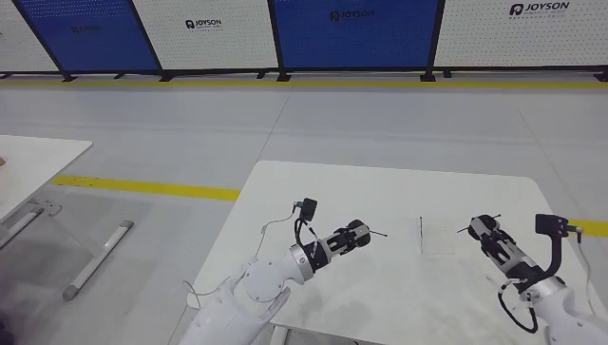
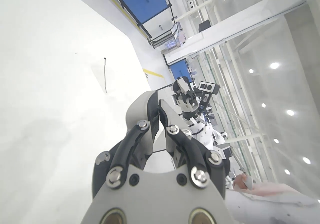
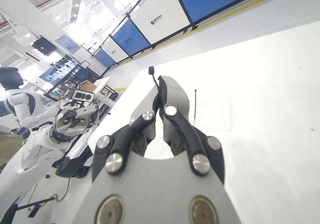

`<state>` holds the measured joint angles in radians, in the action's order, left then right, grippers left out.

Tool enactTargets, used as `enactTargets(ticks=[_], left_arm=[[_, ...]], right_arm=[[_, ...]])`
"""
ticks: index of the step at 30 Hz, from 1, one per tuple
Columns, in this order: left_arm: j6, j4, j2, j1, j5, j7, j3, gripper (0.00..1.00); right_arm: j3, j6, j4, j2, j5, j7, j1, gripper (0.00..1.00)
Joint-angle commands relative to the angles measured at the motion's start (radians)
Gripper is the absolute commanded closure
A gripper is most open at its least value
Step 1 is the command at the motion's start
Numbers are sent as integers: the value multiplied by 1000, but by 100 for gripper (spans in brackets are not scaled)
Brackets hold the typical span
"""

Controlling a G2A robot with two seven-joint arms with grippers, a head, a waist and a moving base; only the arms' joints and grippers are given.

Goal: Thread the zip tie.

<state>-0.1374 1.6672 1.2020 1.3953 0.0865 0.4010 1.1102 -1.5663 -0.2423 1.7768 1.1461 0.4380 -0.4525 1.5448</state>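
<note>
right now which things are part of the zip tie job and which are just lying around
In the job: zip tie in the right gripper; thin black strip in the left gripper.
Lying about: second zip tie flat on the table, on a clear sheet.

Thin black plastic zip tie (image 3: 151, 70); flat white table (image 1: 380, 188); grey metal left gripper (image 2: 159, 100), black ribbed pads (image 2: 153, 115); blue/white perforated partition panels (image 1: 356, 12); yellow floor stripe (image 1: 142, 187).
</note>
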Motion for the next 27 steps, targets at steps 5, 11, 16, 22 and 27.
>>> enactTargets(ticks=[5,11,16,22,27], left_arm=[[0,-1,0,-1,-1,-2,0,100],[0,-1,0,-1,-1,-2,0,100],[0,-1,0,-1,-1,-2,0,100],[0,-1,0,-1,-1,-2,0,100],[0,-1,0,-1,-1,-2,0,100]], right_arm=[[1,1,0,0,0,2,0,100],[46,43,72,9,-22,67,28,100],[133,118,116,20,61,151,35,100],[220,175,113,30,94,147,21,100],[220,175,113,30,94,147,21,100]])
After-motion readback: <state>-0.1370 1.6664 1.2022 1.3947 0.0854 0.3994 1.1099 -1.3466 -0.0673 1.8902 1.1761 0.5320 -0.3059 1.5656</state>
